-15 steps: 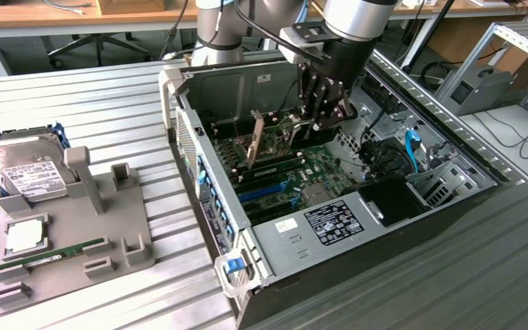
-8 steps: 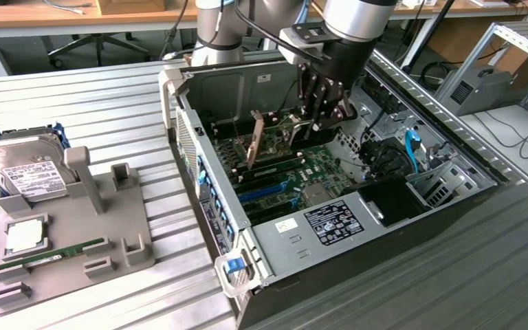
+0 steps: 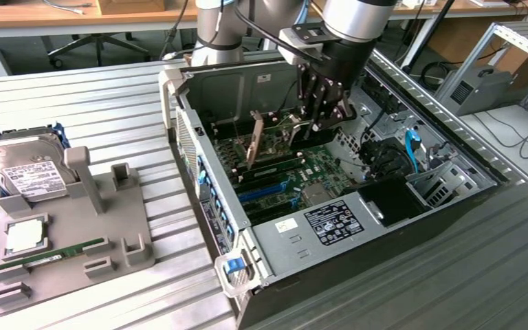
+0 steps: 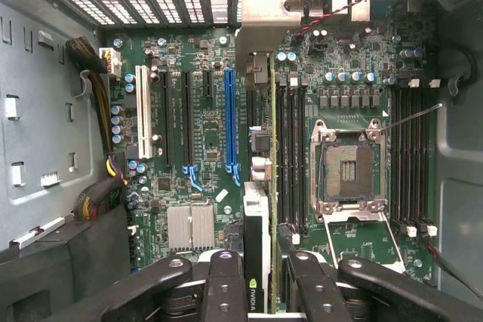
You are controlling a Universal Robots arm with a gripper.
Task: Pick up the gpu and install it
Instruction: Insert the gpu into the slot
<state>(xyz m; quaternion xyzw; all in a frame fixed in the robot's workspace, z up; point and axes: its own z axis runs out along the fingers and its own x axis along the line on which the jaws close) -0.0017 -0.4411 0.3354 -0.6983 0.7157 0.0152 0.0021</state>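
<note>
The gpu (image 3: 278, 141) is a thin dark card with a silvery end bracket (image 3: 256, 137), standing on edge inside the open computer case (image 3: 273, 240). My gripper (image 3: 324, 113) reaches down into the case and is shut on the card's upper edge. In the wrist view the gpu (image 4: 256, 209) runs edge-on between my two fingers (image 4: 225, 284), beside the long blue slot (image 4: 230, 122) of the motherboard. Its bracket (image 4: 260, 5) stops short of the case's rear slot wall. Whether the card sits in a slot is hidden by the card itself.
The empty processor socket (image 4: 351, 167) and memory slots (image 4: 290, 156) lie beside the card. Outside the case, a grey fixture (image 3: 122, 234) holds a hard drive (image 3: 25, 168), a processor chip (image 3: 25, 234) and a green memory stick (image 3: 49, 256). Cables (image 3: 383, 155) crowd the case's far end.
</note>
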